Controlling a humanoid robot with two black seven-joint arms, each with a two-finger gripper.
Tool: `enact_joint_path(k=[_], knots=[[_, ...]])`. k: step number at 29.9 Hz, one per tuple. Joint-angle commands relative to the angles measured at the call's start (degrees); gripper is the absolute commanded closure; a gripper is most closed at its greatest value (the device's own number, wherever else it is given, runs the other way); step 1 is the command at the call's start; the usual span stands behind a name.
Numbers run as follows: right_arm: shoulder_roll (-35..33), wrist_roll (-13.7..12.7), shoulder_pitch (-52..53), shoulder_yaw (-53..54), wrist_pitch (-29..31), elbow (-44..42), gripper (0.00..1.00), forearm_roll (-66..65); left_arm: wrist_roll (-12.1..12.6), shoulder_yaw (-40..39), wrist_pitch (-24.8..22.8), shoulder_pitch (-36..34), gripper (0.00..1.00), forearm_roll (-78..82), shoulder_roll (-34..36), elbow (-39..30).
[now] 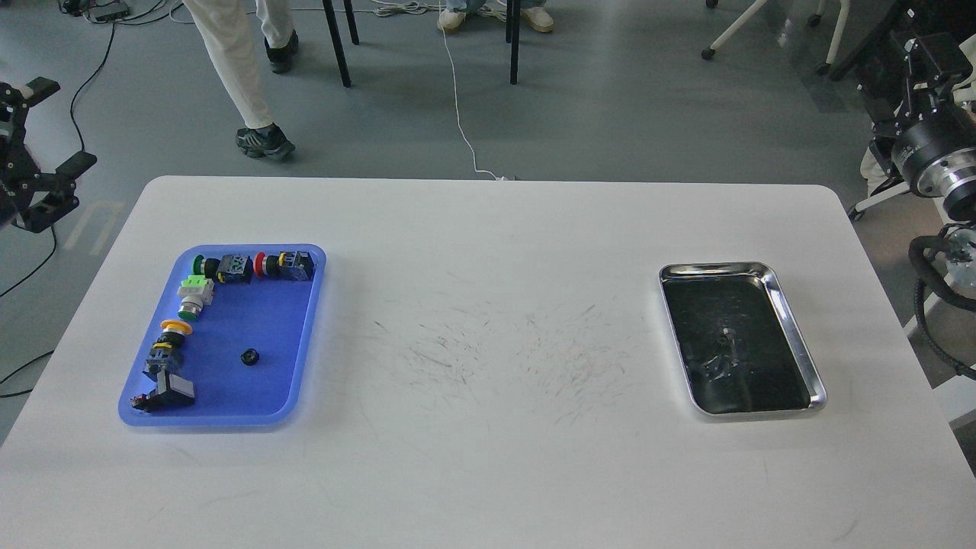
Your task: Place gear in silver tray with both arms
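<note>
The gear (248, 356) is small and black and lies loose on the floor of the blue tray (259, 313) at the table's left. The silver tray (717, 268) sits at the table's right; its dark floor shows only a faint reflection. My left gripper (59, 123) is off the table's far left edge, well above and left of the blue tray, its two fingers spread apart and empty. My right gripper (932, 55) is off the table's far right corner, beyond the silver tray; it is dark and its fingers cannot be told apart.
Several push-button switches (229, 268) line the blue tray's back and left sides. The white table (488, 473) has scuff marks in the middle. A person (244, 69) walks on the floor behind the table, near chair legs and cables.
</note>
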Motion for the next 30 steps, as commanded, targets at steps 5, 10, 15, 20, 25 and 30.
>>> enact_joint_path(k=[5,10,15,20,25,30], knots=[[0.3,0.0,-0.7,0.8,0.1,-0.2,0.07,0.0,0.0,-0.2,0.0,0.1,0.02,6.4,9.4,-7.2],[0.9,0.0,-0.8,0.9,0.1,-0.3,0.07,-0.1,0.0,0.2,0.0,-0.1,0.03,11.8,10.5,-8.1],[0.9,0.0,-0.7,0.9,0.0,-0.4,0.07,-0.1,0.0,-0.6,0.0,-0.5,0.03,28.1,11.9,-10.5],[0.9,0.0,-0.7,0.9,0.0,-0.4,0.07,-0.1,0.0,-0.6,0.0,-0.5,0.03,28.1,11.9,-10.5],[0.9,0.0,-0.7,0.9,0.0,-0.4,0.07,-0.1,0.0,-0.6,0.0,-0.5,0.03,28.1,11.9,-10.5],[1.6,0.0,-2.4,4.2,-0.9,-0.4,0.06,0.3,0.0,1.7,3.3,0.2,0.04,51.2,16.3,-21.6]])
